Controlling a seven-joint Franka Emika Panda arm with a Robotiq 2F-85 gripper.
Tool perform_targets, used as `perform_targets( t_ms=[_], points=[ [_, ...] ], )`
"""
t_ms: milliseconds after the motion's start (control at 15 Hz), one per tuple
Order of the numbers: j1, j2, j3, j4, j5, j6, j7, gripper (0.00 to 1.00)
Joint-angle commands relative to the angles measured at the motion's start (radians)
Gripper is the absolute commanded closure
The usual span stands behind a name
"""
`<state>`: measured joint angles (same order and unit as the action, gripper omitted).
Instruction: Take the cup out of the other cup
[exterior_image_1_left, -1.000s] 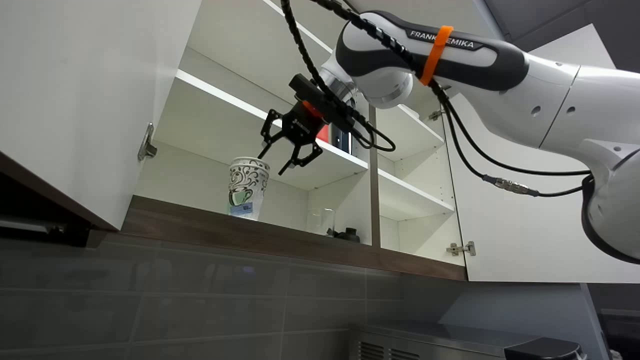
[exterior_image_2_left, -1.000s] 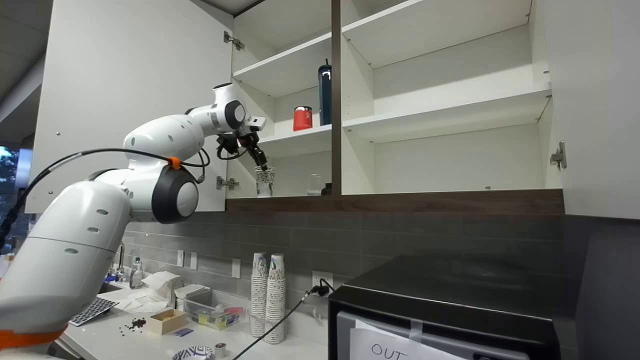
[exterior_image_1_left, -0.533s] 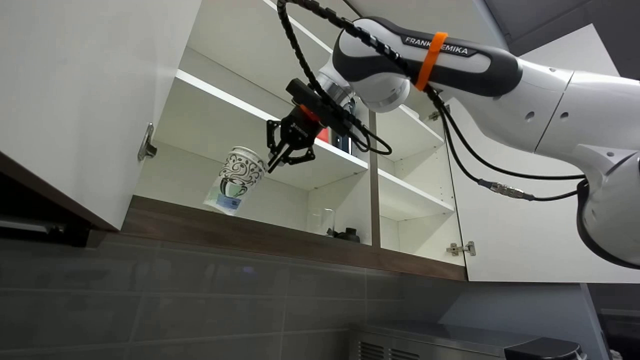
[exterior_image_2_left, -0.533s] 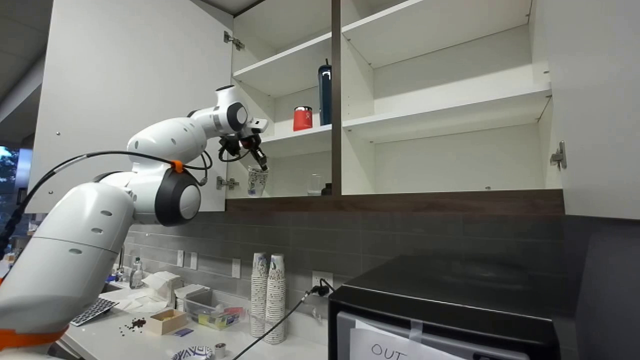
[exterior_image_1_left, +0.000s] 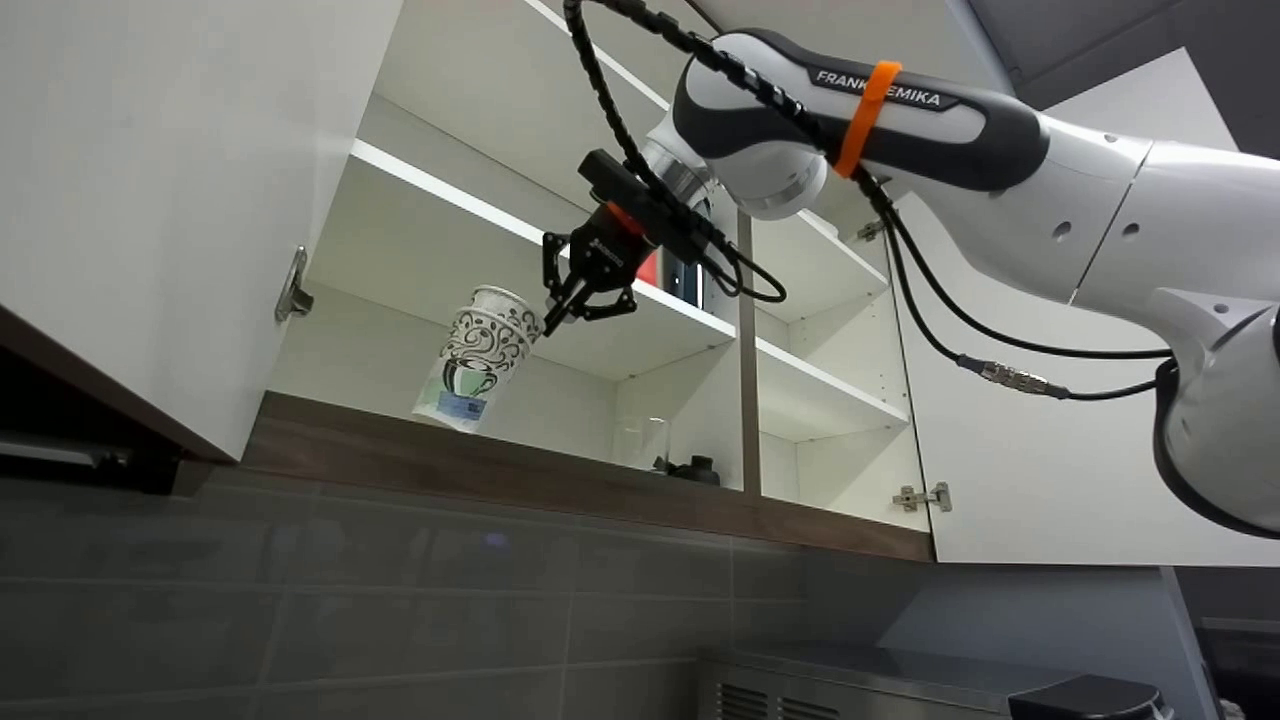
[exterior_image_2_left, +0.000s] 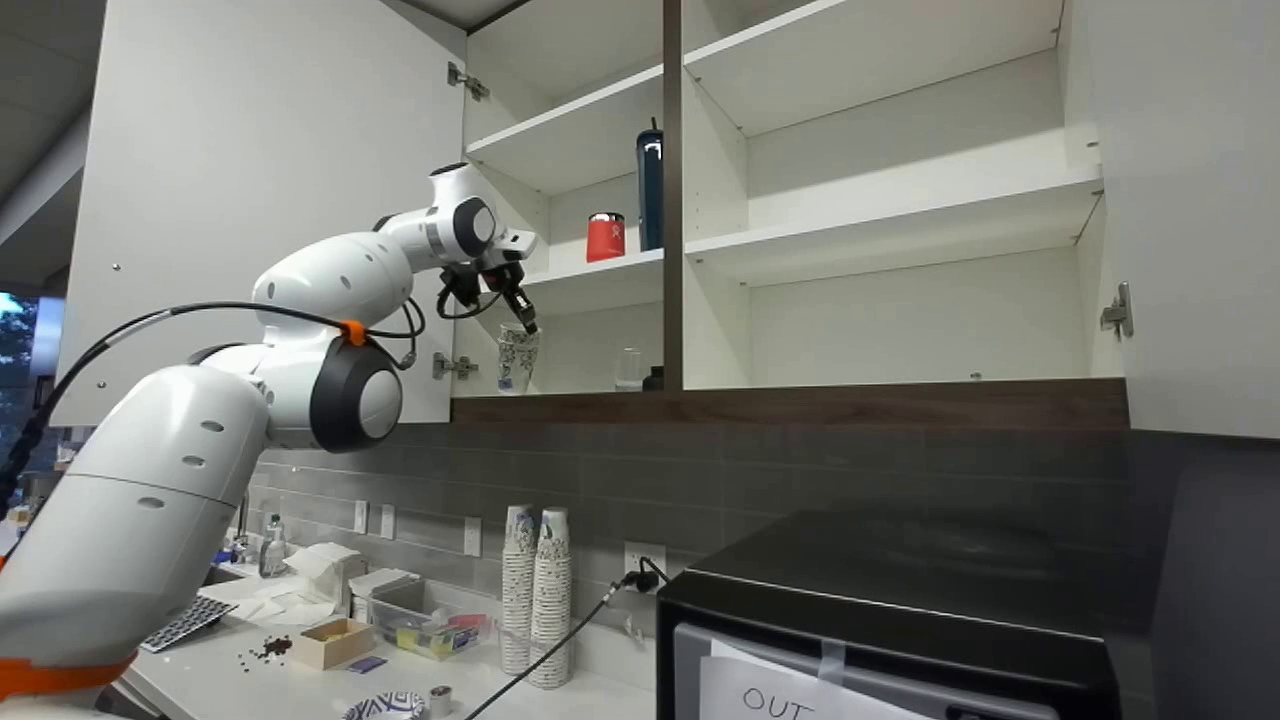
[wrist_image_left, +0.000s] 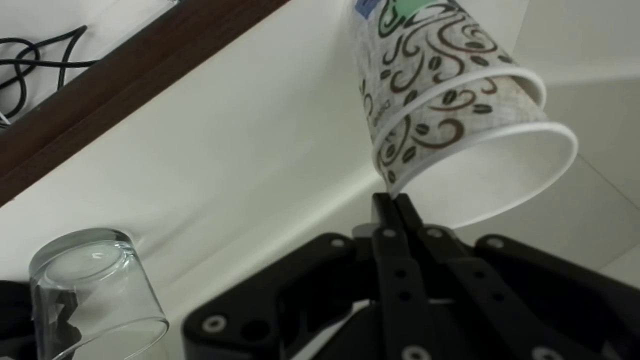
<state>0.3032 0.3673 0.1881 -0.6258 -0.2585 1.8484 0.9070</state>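
Two white patterned paper cups are nested on the cabinet's bottom shelf, tilted. The cup (wrist_image_left: 450, 120) is the inner one; a band of its patterned wall stands out above the rim of the other cup (wrist_image_left: 425, 55), which is around its lower part. In both exterior views the other cup (exterior_image_1_left: 475, 365) leans with its mouth toward the arm, and its base appears near the shelf's front edge. My gripper (wrist_image_left: 395, 197) is shut on the near rim of the cup, its fingertips (wrist_image_left: 383, 207) pinching the wall. In an exterior view the gripper (exterior_image_2_left: 531, 328) hides part of that rim.
A clear glass (wrist_image_left: 97, 290) stands farther along the same shelf, beside a dark object (exterior_image_1_left: 697, 470). The middle shelf (exterior_image_1_left: 440, 195) runs close above the gripper and bears a red cup (exterior_image_2_left: 605, 238) and a dark bottle (exterior_image_2_left: 650, 190). An open door (exterior_image_1_left: 160, 200) flanks the compartment.
My gripper has shut on the rim, and the nested cups have gone from upright to tilted. Since half a second ago, the gripper has risen slightly, and more of the inner cup shows above the outer rim.
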Motion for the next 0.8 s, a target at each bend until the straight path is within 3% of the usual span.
perform_targets(
  t_ms=[0, 733],
  points=[
    [0.011, 0.016, -0.008, 0.044, -0.005, -0.036, 0.049, 0.99],
    [-0.019, 0.022, 0.011, 0.073, 0.088, -0.004, 0.124, 0.99]
  ],
)
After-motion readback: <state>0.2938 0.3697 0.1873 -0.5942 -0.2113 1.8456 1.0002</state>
